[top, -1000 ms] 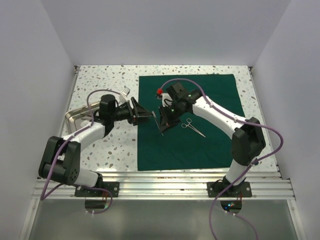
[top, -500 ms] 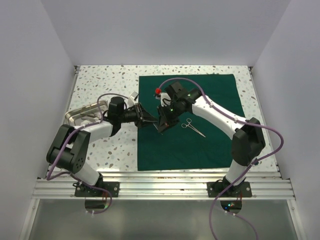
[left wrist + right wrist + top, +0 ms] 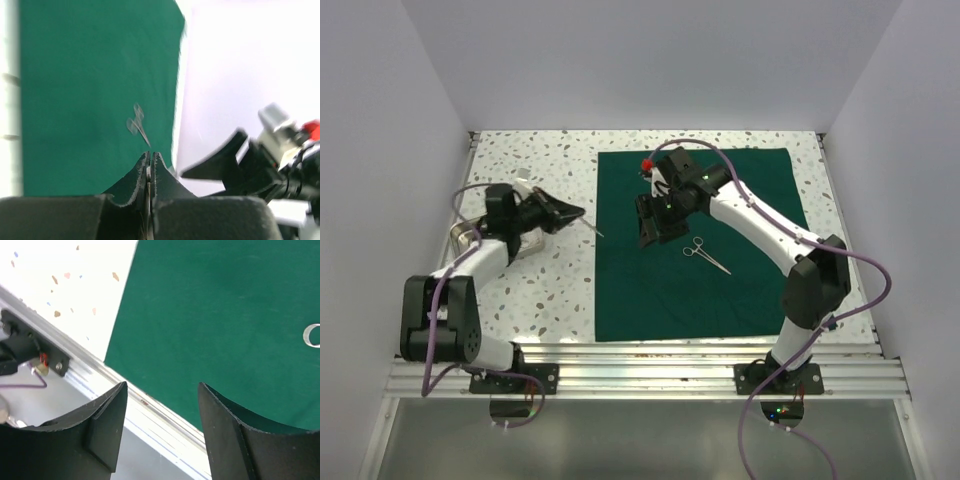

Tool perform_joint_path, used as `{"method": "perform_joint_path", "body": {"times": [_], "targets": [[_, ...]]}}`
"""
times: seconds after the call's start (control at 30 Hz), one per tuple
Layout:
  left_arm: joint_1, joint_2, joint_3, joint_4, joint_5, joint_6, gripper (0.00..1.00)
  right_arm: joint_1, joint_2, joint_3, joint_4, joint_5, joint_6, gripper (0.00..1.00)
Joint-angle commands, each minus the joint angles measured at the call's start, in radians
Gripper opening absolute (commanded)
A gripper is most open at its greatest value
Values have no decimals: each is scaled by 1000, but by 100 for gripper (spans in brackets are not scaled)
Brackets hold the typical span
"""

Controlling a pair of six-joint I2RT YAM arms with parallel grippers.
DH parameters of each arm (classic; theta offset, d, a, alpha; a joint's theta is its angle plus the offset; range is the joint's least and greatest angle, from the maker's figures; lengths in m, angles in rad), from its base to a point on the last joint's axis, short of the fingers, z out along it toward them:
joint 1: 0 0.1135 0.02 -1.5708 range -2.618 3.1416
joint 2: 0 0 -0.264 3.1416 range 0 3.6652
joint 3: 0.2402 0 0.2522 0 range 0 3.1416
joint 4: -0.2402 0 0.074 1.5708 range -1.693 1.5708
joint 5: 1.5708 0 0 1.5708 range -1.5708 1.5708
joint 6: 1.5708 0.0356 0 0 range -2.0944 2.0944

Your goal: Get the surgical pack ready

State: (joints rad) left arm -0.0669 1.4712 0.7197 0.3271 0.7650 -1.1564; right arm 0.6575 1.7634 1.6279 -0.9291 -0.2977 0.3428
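The surgical pack, a large dark green drape (image 3: 720, 290), lies flat on the right half of the table. Steel forceps (image 3: 706, 255) rest on it, also showing in the left wrist view as forceps (image 3: 136, 122). My left gripper (image 3: 572, 212) hangs over the speckled table just left of the drape, shut on a thin steel instrument (image 3: 593, 231) that pokes out toward the drape. In its wrist view the left gripper (image 3: 150, 156) pinches that steel strip (image 3: 148, 172). My right gripper (image 3: 653, 222) hovers over the drape's left part, open and holding nothing; the right gripper (image 3: 162, 386) shows drape below.
A shallow steel tray (image 3: 463, 237) sits at the table's left, mostly hidden under my left arm. An aluminium rail (image 3: 650, 350) runs along the near edge, just below the drape. White walls close in the table on three sides.
My left gripper shut on the thin instrument that the right gripper held and drew back left off the drape with it. The right gripper opened and lifted slightly away.
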Motion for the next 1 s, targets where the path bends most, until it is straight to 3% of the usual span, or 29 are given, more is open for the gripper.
{"method": "perform_joint_path", "body": {"times": [0.0, 0.17, 0.33, 0.7, 0.8, 0.9, 0.97], "targets": [[171, -110, 1, -233, -156, 129, 0, -45, 21, 30, -36, 39, 22, 62], [376, -155, 6, -417, -349, 178, 0, -68, 50, 56, -88, 72, -1, 63], [512, -131, -19, -421, -411, 140, 0, -84, 61, 56, -117, 98, -30, 64], [572, -35, -43, -359, -483, 15, 0, -139, 59, -20, -86, 100, -59, 64], [573, -23, -29, -355, -498, 4, 5, -142, 62, -31, -73, 107, -57, 64], [579, -2, -2, -353, -504, 3, 16, -147, 73, -39, -65, 111, -57, 64], [582, 12, 15, -358, -494, 10, 37, -148, 79, -39, -65, 124, -60, 64]]}}
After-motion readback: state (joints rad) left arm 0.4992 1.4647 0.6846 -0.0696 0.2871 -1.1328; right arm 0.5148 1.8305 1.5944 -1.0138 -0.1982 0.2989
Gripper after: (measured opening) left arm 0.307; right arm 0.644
